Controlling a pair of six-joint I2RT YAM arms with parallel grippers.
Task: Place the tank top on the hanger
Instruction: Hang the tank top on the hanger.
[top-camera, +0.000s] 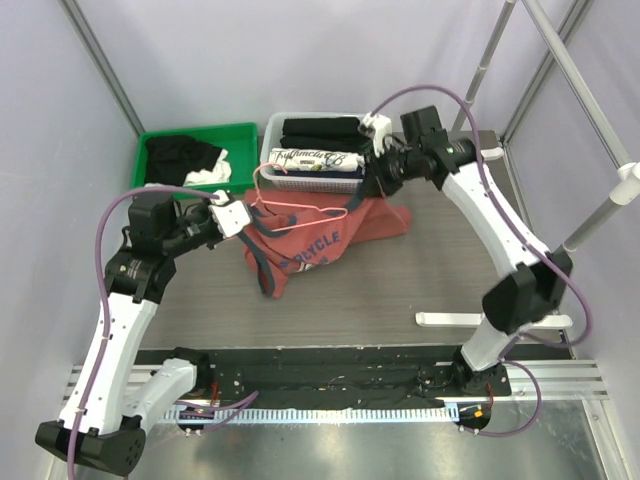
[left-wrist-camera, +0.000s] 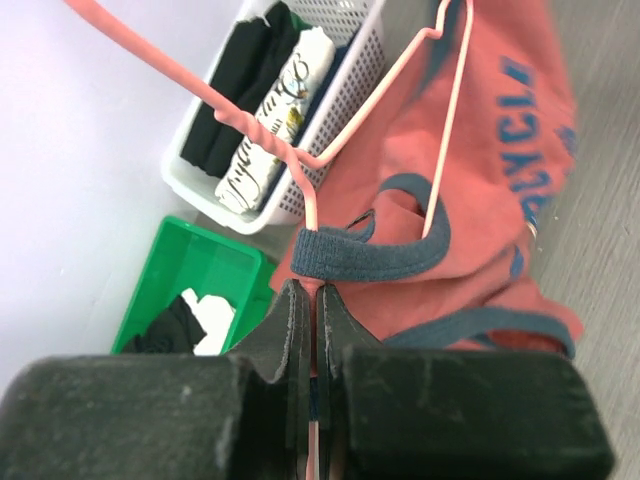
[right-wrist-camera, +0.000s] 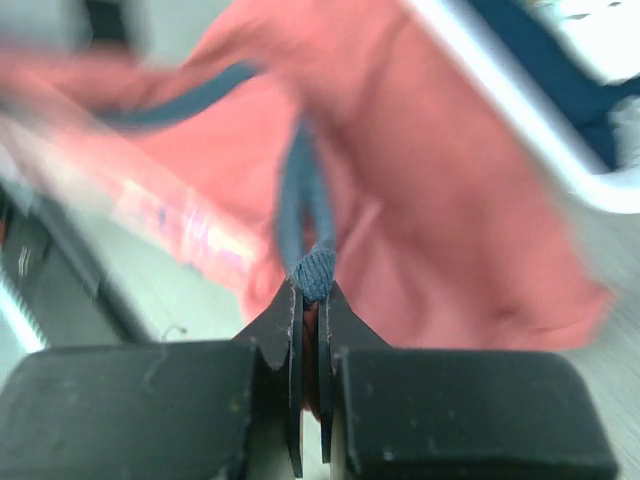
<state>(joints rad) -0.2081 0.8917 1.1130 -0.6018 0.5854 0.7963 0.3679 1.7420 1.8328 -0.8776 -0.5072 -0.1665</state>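
Observation:
The rust-red tank top (top-camera: 305, 245) hangs bunched over mid-table, its printed chest facing up. The thin pink hanger (top-camera: 300, 205) rests over its upper edge. My left gripper (top-camera: 238, 220) is at the shirt's left side. In the left wrist view it (left-wrist-camera: 308, 290) is shut on the hanger (left-wrist-camera: 308, 160) wire, with a navy strap (left-wrist-camera: 370, 255) of the tank top (left-wrist-camera: 480, 150) draped over that wire just beyond the tips. My right gripper (top-camera: 378, 172) is at the shirt's upper right corner. In its own view it (right-wrist-camera: 312, 288) is shut on the navy trim (right-wrist-camera: 316, 268) of the tank top (right-wrist-camera: 430, 200).
A white basket (top-camera: 268, 140) of folded black and white clothes stands right behind the shirt, beside a green bin (top-camera: 240, 130) with dark cloth. A white bar (top-camera: 450, 318) lies near the right arm's base. Metal frame poles (top-camera: 600, 215) rise on the right.

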